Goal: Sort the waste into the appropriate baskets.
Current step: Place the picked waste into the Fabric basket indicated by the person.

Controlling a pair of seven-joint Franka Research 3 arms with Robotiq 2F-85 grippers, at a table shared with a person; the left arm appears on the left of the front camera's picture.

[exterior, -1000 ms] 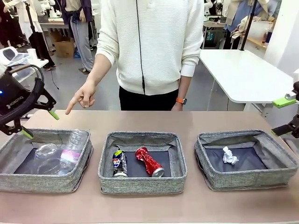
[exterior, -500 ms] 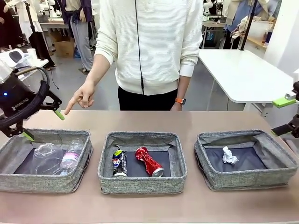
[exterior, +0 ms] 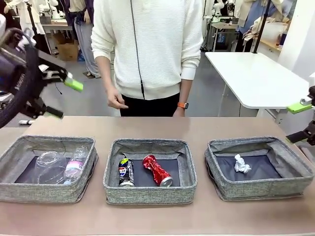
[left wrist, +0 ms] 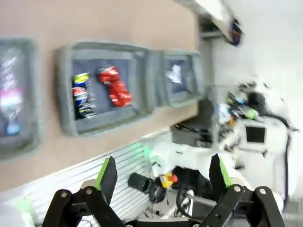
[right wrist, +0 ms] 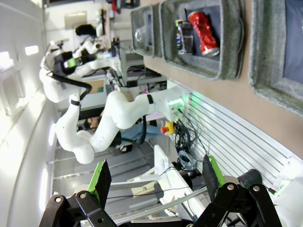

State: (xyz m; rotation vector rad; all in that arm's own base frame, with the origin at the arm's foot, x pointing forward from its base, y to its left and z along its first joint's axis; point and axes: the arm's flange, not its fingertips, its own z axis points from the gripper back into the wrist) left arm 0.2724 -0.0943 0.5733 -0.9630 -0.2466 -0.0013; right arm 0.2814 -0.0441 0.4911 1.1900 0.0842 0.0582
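Brown table (exterior: 157,125) runs wide across the front view, person in a white sweater (exterior: 147,44) standing at the far side, hands off the work. You've got three grey baskets in a row on it: left basket (exterior: 10,189), middle basket (exterior: 150,195), right basket (exterior: 261,189), a gap between each.

Left gripper (exterior: 61,98) is up high over the far left corner, blurred, fingers spread wide and nothing between them; the left wrist view shows its green pads (left wrist: 105,172) apart with only scenery past them. Right gripper (exterior: 299,120) sits at the right edge, fingers also spread and empty, pads (right wrist: 100,176) well apart in the right wrist view.

Now the waste. Clear cup (exterior: 48,164) and the small bottle (exterior: 75,167) lie together in the left basket. Dark can (exterior: 126,172) and red can (exterior: 157,170) lie side by side in the middle one. Paper ball (exterior: 241,164) sits alone in the right one. I see nothing loose on the bare table, so I'd judge the sorting done.

So the step in hand looks like parking the arms. Keep both grippers high, clear of the soft basket walls. Swing the left one away from the person, not toward them. Leave the fingers spread so nothing snags. Go slow.
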